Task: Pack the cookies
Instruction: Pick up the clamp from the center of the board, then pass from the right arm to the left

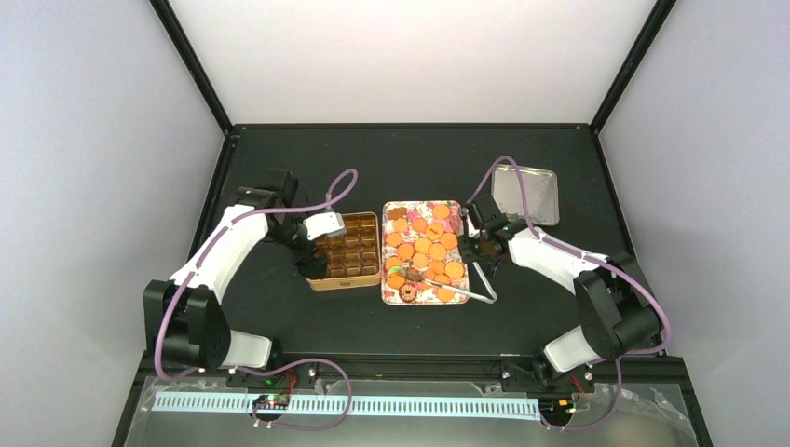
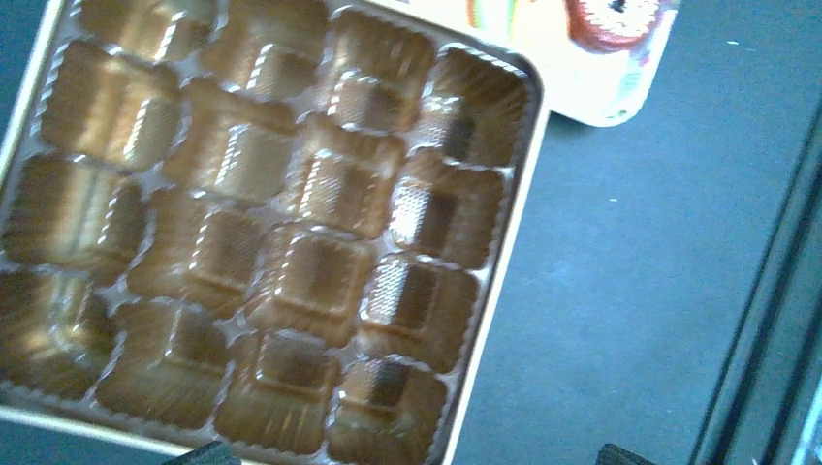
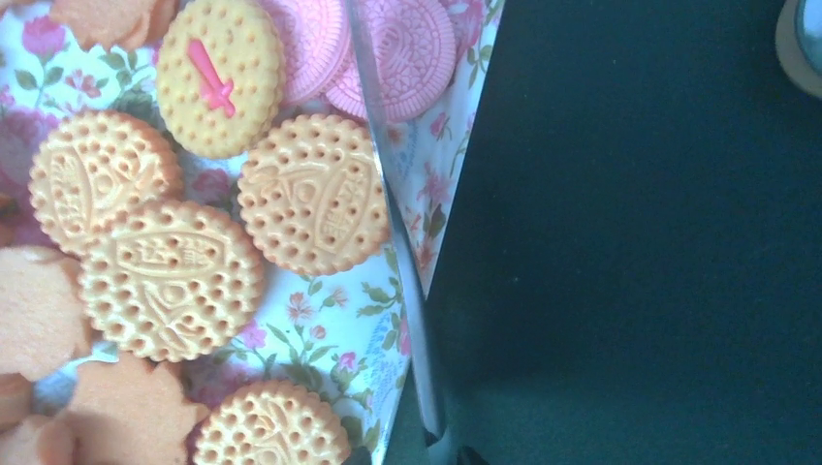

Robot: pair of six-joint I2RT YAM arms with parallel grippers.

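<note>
Several round orange-golden cookies lie on a flowered tray, with a brown ring-shaped one near its front. Close up, dotted golden cookies and pink ones show on the tray. The square tin of brown cups sits left of the tray, and every cup I can see is empty. My left gripper hangs open over the tin's corner, fingers wide. My right gripper is at the tray's right edge. One arm of the metal tongs runs between its narrowly parted fingertips.
The tongs lie in a wide V across the tray's front right corner and the black table. A silver lid rests at the back right. A corner of the flowered tray shows beyond the tin.
</note>
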